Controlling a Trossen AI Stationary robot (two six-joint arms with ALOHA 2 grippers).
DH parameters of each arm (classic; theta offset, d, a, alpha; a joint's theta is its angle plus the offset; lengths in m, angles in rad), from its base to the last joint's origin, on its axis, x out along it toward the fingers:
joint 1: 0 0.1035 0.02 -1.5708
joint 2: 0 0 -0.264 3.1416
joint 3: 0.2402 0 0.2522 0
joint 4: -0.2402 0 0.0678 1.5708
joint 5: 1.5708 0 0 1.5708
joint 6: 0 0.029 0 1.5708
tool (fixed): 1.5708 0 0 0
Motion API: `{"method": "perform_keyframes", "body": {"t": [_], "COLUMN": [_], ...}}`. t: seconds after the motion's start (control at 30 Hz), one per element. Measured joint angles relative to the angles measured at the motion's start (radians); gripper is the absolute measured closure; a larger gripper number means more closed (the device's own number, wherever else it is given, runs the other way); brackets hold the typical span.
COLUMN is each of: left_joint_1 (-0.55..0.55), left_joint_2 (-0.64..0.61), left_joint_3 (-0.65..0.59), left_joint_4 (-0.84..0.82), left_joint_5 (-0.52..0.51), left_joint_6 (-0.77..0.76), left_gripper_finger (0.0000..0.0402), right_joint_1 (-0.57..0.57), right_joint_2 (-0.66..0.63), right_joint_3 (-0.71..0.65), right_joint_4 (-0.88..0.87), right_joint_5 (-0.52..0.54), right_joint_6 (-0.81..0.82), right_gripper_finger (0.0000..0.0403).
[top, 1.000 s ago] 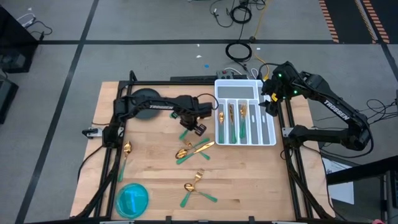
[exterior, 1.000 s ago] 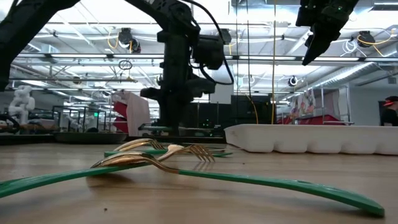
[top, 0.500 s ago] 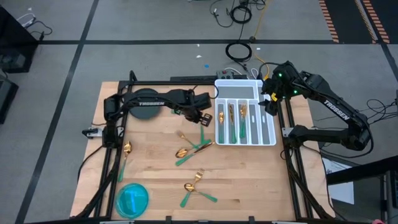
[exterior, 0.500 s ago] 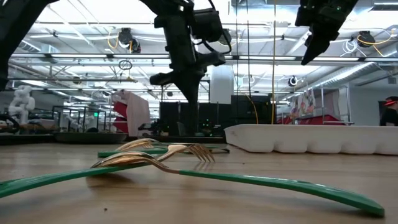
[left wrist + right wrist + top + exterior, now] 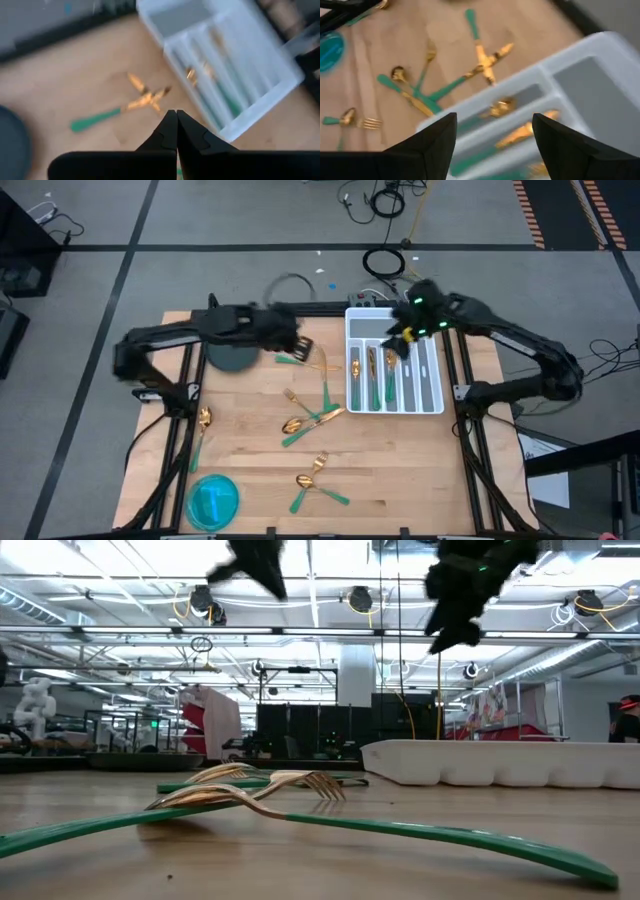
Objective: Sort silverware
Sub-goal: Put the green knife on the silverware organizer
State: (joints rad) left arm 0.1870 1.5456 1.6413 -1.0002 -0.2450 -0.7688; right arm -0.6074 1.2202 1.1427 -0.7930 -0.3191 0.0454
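The silverware has gold heads and green handles. Two pieces lie crossed (image 5: 318, 370) (image 5: 145, 97) on the wood just left of the white tray (image 5: 440, 395), and three more lie in its slots (image 5: 372, 368). Others are scattered at mid-table (image 5: 310, 420), near the front (image 5: 315, 477) and at the left (image 5: 203, 425). My left gripper (image 5: 294, 344) (image 5: 176, 117) is high over the table's far middle, blurred, shut, with nothing seen between its fingers. My right gripper (image 5: 400, 340) (image 5: 492, 140) hangs open above the tray's far end.
A dark round plate (image 5: 232, 358) sits at the far left under my left arm. A blue round dish (image 5: 213, 500) stands at the near left corner. Bare wood lies between the scattered pieces. In the low view a crossed fork and spoon lie close in front.
My left gripper has risen quickly from just above the wood beside the tray, tipping up. Two crossed pieces now show where it was. My right gripper has gone from the tray's far right corner toward the table's left, over the tray, rolling a little.
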Motion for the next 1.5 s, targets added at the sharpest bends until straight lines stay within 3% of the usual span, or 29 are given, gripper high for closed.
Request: {"method": "perform_keyframes", "body": {"t": [0.1,0.3,0.57,0.8,1.03,1.2,1.5], "left_joint_1": [-0.029,-0.076,-0.079,-0.079,-0.079,-0.079,-0.079], "left_joint_2": [-0.125,-0.292,-0.454,-0.528,-0.553,-0.555,-0.559], "left_joint_3": [0.001,0.001,0.001,0.001,0.001,0.001,0.001], "left_joint_4": [0.004,-0.018,-0.205,-0.358,-0.391,-0.398,-0.408], "left_joint_5": [-0.053,-0.079,-0.074,-0.075,-0.075,-0.074,-0.048], "left_joint_6": [0.019,0.142,0.268,0.319,0.362,0.392,0.401], "left_gripper_finger": [0.0401,0.0401,0.038,0.0375,0.0374,0.0373,0.0373], "right_joint_1": [0.108,0.277,0.342,0.369,0.388,0.387,0.389], "right_joint_2": [0.102,0.318,0.603,0.767,0.879,0.966,1.108], "right_joint_3": [0.0,0.0,0.176,0.396,0.668,0.794,0.809], "right_joint_4": [0.109,0.377,0.443,0.261,-0.211,-0.245,-0.318], "right_joint_5": [0.012,0.154,0.163,0.217,0.401,0.402,0.339], "right_joint_6": [0.093,0.265,0.533,0.545,0.492,0.577,0.727], "right_gripper_finger": [0.0149,0.0149,0.0149,0.0149,0.0149,0.0149,0.0149]}}
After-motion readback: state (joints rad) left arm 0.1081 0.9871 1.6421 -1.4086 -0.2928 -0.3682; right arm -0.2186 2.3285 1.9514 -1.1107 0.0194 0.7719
